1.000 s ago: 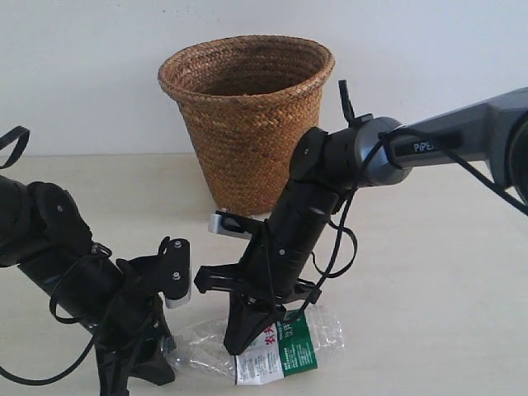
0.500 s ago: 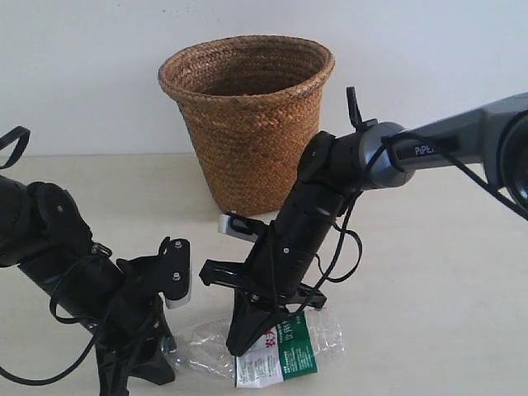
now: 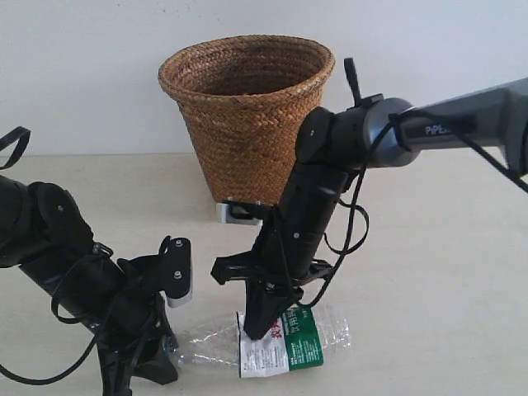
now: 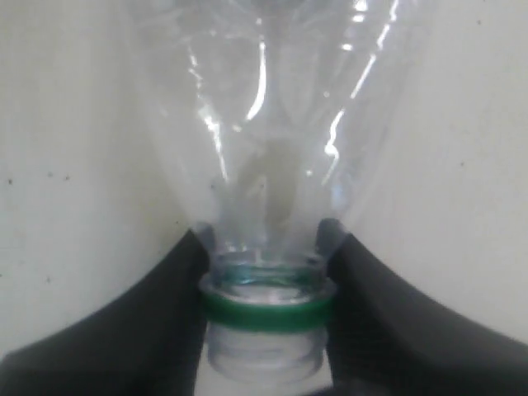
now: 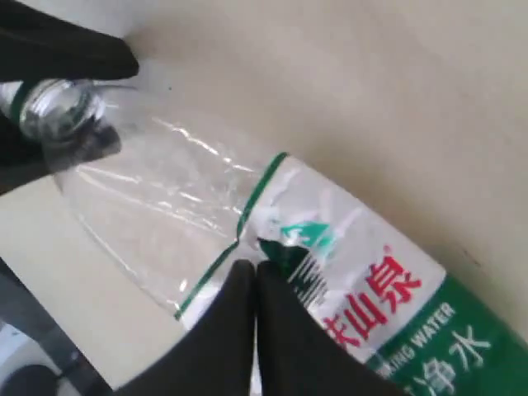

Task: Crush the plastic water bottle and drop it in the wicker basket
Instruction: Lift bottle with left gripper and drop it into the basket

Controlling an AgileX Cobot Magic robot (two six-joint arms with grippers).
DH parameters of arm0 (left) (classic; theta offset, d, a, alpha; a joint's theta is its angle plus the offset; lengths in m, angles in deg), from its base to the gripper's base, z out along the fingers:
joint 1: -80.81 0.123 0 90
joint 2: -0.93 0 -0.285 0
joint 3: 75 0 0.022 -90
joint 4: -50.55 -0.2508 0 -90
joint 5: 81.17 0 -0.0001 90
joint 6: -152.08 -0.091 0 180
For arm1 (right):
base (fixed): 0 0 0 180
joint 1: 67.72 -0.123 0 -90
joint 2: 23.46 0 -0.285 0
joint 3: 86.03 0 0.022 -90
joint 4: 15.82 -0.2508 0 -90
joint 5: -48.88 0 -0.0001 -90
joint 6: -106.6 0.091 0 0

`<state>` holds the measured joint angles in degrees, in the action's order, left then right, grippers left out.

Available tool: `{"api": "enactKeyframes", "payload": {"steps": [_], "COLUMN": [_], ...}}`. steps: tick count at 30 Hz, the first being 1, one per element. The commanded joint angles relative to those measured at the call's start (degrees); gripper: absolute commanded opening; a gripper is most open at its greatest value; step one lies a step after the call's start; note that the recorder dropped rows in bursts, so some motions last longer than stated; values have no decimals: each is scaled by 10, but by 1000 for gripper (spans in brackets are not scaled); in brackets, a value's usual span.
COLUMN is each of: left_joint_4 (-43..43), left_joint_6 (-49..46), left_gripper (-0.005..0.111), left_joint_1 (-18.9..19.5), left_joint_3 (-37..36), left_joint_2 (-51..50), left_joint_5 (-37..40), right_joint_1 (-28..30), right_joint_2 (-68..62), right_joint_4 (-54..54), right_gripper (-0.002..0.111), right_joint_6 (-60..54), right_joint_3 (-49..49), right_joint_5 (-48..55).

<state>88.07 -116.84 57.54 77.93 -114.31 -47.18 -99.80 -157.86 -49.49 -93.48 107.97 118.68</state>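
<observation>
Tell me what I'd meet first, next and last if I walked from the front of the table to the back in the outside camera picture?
plastic water bottle lying at the front → wicker basket standing behind it → white wall at the very back

The grey link of the right arm (image 3: 472, 113) carries white lettering: "PiPER". The label (image 5: 363, 280) of the plastic water bottle (image 5: 157, 198) carries large red characters on its white field, reading "山泉". Its green band carries white print, "…ING WATER" with the leading letters out of sight, then the character "水". From the exterior view the label print is too small to read.
</observation>
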Motion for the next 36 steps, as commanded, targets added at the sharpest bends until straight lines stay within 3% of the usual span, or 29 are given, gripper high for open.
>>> {"api": "enactKeyframes", "payload": {"steps": [1,5,8,19,23,25,27,28,29,30,31,32,33,35,36], "left_joint_4": [2,4,6,7,12,12,12,19,25,25,22,21,21,21,21], "left_joint_6": [6,6,6,-41,-8,17,52,86,86,85,85,85,108,123,123], "left_gripper": [4,4,4,4,4,4,4,4,6,21,31,66,93,105,103], "left_joint_1": [1,1,1,1,1,3,22,32,35,34,34,34,34,34,34], "left_joint_3": [-2,-2,-1,4,61,107,181,233,250,297,323,367,393,405,405], "left_joint_2": [3,4,21,144,171,171,168,159,149,116,100,63,39,27,27], "left_joint_5": [2,2,2,47,93,94,54,-53,-99,-166,-161,-151,-166,-166,-166], "right_joint_1": [2,2,15,232,324,343,342,342,342,342,342,342,342,342,342], "right_joint_2": [59,119,177,335,334,334,334,334,334,334,334,334,334,334,334], "right_joint_4": [9,6,64,135,135,130,113,81,72,59,56,55,52,42,40], "right_gripper": [0,0,0,0,0,0,0,0,0,0,0,0,0,0,0], "right_joint_6": [-71,-117,-116,-115,-115,-113,-113,-129,-140,-152,-153,-153,-153,-153,-154], "right_joint_3": [-3,-5,-32,-184,-225,-242,-259,-261,-261,-261,-261,-261,-261,-261,-261], "right_joint_5": [2,2,2,2,-37,-79,-114,-119,-118,-115,-114,-113,-108,-103,-103]}}
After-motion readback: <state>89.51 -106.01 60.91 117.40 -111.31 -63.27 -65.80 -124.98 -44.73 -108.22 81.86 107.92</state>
